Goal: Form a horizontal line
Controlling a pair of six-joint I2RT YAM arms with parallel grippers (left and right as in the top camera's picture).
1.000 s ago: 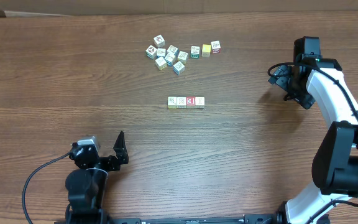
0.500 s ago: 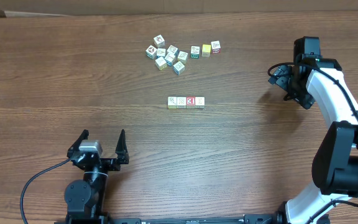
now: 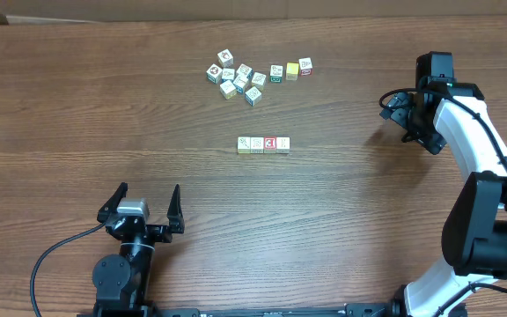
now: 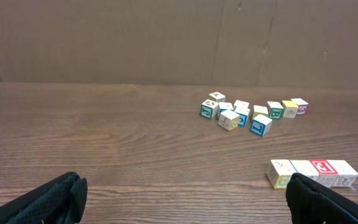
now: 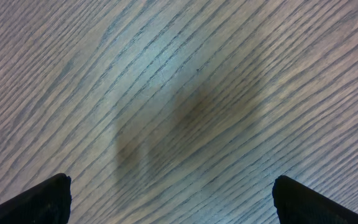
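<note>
Surface: a brown wood-grain surface (image 3: 77, 106), with a plain brown wall (image 4: 104, 37) behind it in the left wrist view.
Line: the line (image 3: 263, 144) sits near the middle of the surface. It is four cubes in a straight left-to-right row with sides touching: yellow-edged, cream, red-faced, whitish. It lies just where it lay a second ago.
Cluster: a loose cluster (image 3: 240, 77) of cubes with blue, green and red marks lies farther back, well apart from the line. A few strays trail off to its right, and none of it has moved either.
Left claw: the left claw (image 3: 150, 187) is at the near edge, well short of the line. Its jaws are spread wide and hold nothing.
Change: a second ago this claw was twisted aside, with only one finger showing from above. Now it is squared up and both fingers point toward the cubes. Its own camera shows the line low on the right, just above the right fingertip.
Right claw: the right claw (image 3: 401, 114) is far off to the right, aimed down at bare wood. It is wide and empty, in the same place as before.
Meaning: the row looks finished and both claws stand clear of it — so the task seems done. The left arm's turn reads as settling into rest, not as a reach.
</note>
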